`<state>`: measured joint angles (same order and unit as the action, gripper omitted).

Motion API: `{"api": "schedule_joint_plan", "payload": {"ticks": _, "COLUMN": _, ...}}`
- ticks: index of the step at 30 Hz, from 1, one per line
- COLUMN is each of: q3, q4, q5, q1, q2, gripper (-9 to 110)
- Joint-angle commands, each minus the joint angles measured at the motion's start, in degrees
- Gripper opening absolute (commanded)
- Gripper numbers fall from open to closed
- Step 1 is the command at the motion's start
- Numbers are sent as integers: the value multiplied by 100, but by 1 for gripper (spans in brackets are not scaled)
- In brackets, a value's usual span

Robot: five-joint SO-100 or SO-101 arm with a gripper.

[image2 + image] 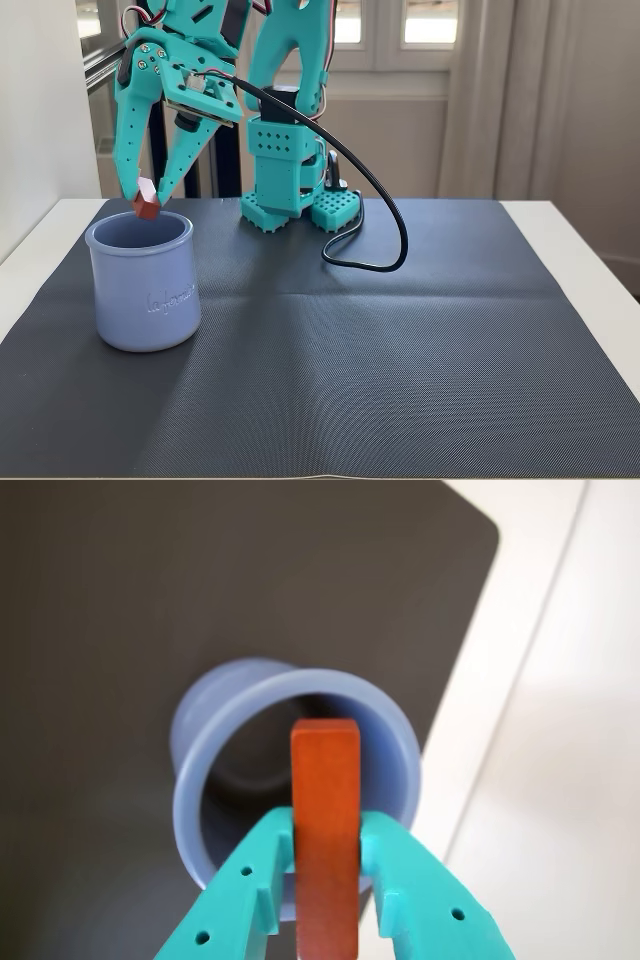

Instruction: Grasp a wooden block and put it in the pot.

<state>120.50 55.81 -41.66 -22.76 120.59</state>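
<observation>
Item: wooden block (325,830), clamped between my claw's (325,865) two fingers, lying roughly level with its long side across the pot mouth. Location: hanging just above the pot (200,780) mouth, near its 6 o'clock rim in the wrist view. Pot standing upright on the dark mat (400,350), lettering facing the fixed camera.

Count's in: one pot (145,285), lavender-blue, sitting on one dark mat (400,360). One block (147,207), red-brown, right above the pot's rim in the fixed view; the wrist view shows that same single block (325,830) over the pot's (200,780) mouth. One teal arm (290,120) behind the pot, one gripper (147,200) with two fingers. One black cable (385,235) loops to the right of the pot. That makes one of each.
</observation>
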Motion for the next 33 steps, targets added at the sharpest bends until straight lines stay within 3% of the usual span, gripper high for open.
{"api": "schedule_joint_plan", "payload": {"ticks": 1, "q3": -9, "q4": 9, "q5": 26, "q1": -62, "q2": 193, "gripper": 0}}
{"api": "schedule_joint_plan", "payload": {"ticks": 8, "q3": -9, "q4": 18, "q5": 35, "q1": -123, "q2": 193, "gripper": 14}}
{"api": "schedule_joint_plan", "payload": {"ticks": 12, "q3": -35, "q4": 141, "q5": 35, "q1": -141, "q2": 193, "gripper": 0}}
{"api": "schedule_joint_plan", "payload": {"ticks": 15, "q3": -26, "q4": 167, "q5": 53, "q1": -114, "q2": 202, "gripper": 0}}
{"api": "schedule_joint_plan", "payload": {"ticks": 21, "q3": 62, "q4": 229, "q5": 905, "q1": 290, "q2": 729, "gripper": 0}}
{"api": "schedule_joint_plan", "payload": {"ticks": 29, "q3": 1336, "q4": 290, "q5": 3094, "q1": 1151, "q2": 3138, "gripper": 0}}
{"api": "schedule_joint_plan", "payload": {"ticks": 33, "q3": 2241, "q4": 290, "q5": 3612, "q1": 1529, "q2": 4333, "gripper": 0}}
